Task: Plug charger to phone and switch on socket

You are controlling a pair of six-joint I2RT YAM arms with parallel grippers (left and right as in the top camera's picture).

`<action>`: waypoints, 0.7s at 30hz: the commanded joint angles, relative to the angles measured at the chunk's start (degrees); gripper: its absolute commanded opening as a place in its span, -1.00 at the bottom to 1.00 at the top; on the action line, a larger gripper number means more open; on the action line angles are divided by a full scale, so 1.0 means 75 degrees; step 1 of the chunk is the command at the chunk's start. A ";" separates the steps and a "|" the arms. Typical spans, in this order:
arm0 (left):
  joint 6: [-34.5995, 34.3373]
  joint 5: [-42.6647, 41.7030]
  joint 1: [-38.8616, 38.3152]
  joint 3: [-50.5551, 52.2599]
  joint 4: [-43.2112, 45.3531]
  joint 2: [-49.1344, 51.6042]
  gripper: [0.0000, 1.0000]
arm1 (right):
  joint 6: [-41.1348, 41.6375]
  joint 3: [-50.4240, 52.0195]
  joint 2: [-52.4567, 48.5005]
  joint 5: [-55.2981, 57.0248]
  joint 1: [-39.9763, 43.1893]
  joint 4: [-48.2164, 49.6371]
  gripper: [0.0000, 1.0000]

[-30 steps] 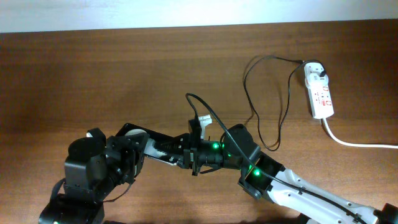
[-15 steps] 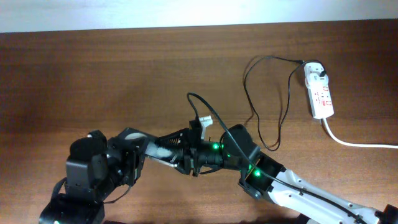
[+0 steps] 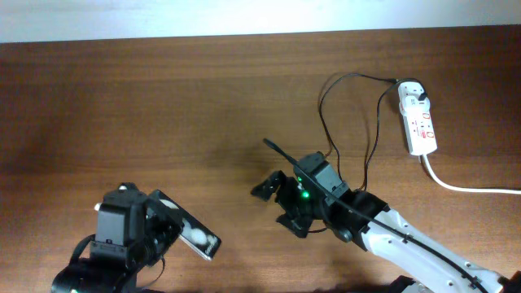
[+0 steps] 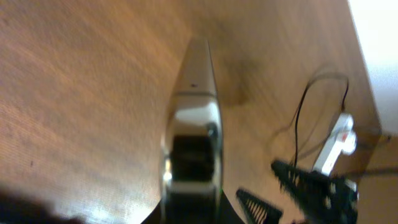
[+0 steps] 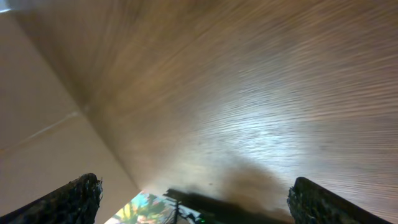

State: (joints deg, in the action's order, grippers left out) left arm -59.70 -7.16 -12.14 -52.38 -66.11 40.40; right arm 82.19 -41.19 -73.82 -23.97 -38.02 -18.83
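The black phone (image 3: 199,238) hangs tilted at the lower left, with my left gripper (image 3: 167,218) shut on its near end. In the left wrist view the phone (image 4: 194,112) shows edge-on, rising from the left gripper (image 4: 189,208). The charger's black cable (image 3: 321,110) loops from its white plug in the socket (image 3: 419,122). It runs on under my right arm, apart from the phone. My right gripper (image 3: 275,205) stands wide open between phone and cable, holding nothing. The right wrist view shows the right gripper (image 5: 205,205) with table wood, a colourful thing and a black edge between its fingers.
The socket's thick white cord (image 3: 464,187) runs off the right edge. A pale wall borders the table's far edge. In the left wrist view the socket (image 4: 339,134) and the cable (image 4: 297,124) lie at the right.
My right gripper has opened and pulled back to the right. The left arm has drawn the phone away down to the left. Cable tip and phone now lie apart.
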 commanded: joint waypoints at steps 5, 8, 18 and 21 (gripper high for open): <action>0.0376 -0.1894 -0.0009 -0.0061 -0.0003 0.0644 -1.00 | -0.2649 -0.0020 0.0055 -0.0312 0.0930 0.0023 0.98; 0.0370 -0.2938 -0.0012 -0.0061 0.0909 0.1728 -1.00 | -0.3547 -0.0020 0.0189 -0.1198 0.1058 0.0026 0.98; 0.1125 -0.4433 -0.0012 -0.0061 0.1553 0.4389 -1.00 | -0.5263 -0.0017 0.0393 -0.0134 0.1081 -0.0149 0.98; 0.1614 -0.4535 -0.0012 -0.0061 0.1550 0.4389 -1.00 | -0.5584 -0.0017 0.0393 0.1000 0.1081 -0.0076 0.98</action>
State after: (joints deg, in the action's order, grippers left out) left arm -51.96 -38.02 -12.14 -52.36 -54.59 73.60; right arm 44.84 -41.19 -71.40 -24.12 -30.35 -20.16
